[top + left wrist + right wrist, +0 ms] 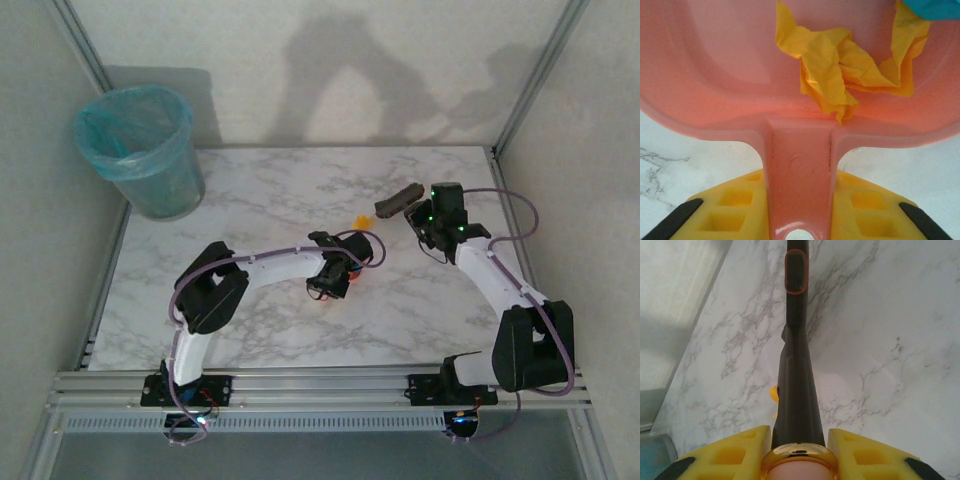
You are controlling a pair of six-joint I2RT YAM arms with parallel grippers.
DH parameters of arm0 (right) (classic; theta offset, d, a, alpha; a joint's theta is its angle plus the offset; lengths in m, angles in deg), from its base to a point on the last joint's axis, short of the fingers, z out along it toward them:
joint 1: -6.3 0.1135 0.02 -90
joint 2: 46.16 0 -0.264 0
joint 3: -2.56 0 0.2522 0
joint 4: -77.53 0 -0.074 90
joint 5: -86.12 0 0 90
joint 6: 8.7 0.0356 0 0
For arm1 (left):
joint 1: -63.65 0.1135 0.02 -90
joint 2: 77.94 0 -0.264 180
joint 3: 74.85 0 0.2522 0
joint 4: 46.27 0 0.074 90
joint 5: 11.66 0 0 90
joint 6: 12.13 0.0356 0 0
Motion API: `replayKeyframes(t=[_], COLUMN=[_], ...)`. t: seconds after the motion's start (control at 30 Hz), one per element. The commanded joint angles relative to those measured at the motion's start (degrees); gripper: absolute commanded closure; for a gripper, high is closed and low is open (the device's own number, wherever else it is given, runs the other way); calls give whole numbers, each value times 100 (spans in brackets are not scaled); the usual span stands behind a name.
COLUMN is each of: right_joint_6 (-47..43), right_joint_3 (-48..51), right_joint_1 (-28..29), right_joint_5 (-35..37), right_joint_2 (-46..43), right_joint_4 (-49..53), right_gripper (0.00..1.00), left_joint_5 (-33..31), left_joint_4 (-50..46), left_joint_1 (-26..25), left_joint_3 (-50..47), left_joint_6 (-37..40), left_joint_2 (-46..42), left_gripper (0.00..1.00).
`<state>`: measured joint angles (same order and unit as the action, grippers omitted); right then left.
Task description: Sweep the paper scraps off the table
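Table (250, 200): white top with grey veining. Both my arms are bolted at its near edge.
Left arm: bends in from the near left corner towards the middle of the table.
Left gripper (800, 220): clenched on the flat handle of the dustpan, with a yellow finger (735, 210) pressed against each side of the handle.
Dustpan (715, 75): pink, near the middle of the table, with its pan pointing away from my wrist. Marble shows below its rim on both sides. I cannot tell whether the pan touches the table.
Paper scraps (840, 65): crumpled orange-yellow wads lie inside the pan, against its back wall just above the root of the handle.
Blue scrap (935, 6): at the far right of the pan, touching the orange-yellow paper and cut off by the frame.
Right arm: rises from the near right corner towards the far right part of the table.
Right gripper (797, 452): clenched on the brush, with the shaft seated between my two yellow fingers.
Brush (796, 365): a dark, slim shaft running straight away from my wrist above the marble, with an orange-ringed oval at its far end. From above it points left, towards the middle of the table.
Loose scrap (363, 220): orange, on the bare table between the dustpan and the brush, just beside the brush end.
Bin (140, 150): blue-lined, upright, at the far left corner.
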<state>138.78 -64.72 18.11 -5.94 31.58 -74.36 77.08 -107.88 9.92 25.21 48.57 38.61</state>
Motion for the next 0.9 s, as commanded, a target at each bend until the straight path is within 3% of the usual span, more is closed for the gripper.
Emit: replayKeyframes(t=[0.0,0.5,0.87], right_joint_6=[-181,-122,12], right_joint_3=[174,-555,115], right_joint_1=[75,366,920], right_joint_5=[-242,-458,-462], right_joint_2=[-90,884,473], right_joint_4=[283,222,471], right_gripper=[100,100,100], left_joint_5=[-185,3,166], left_joint_4=[-271,-640,-391], left_joint_1=[73,557,636], left_joint_3=[156,183,19], left_joint_6=[170,330,240], left_joint_2=[101,22,180], left_gripper=[100,100,100])
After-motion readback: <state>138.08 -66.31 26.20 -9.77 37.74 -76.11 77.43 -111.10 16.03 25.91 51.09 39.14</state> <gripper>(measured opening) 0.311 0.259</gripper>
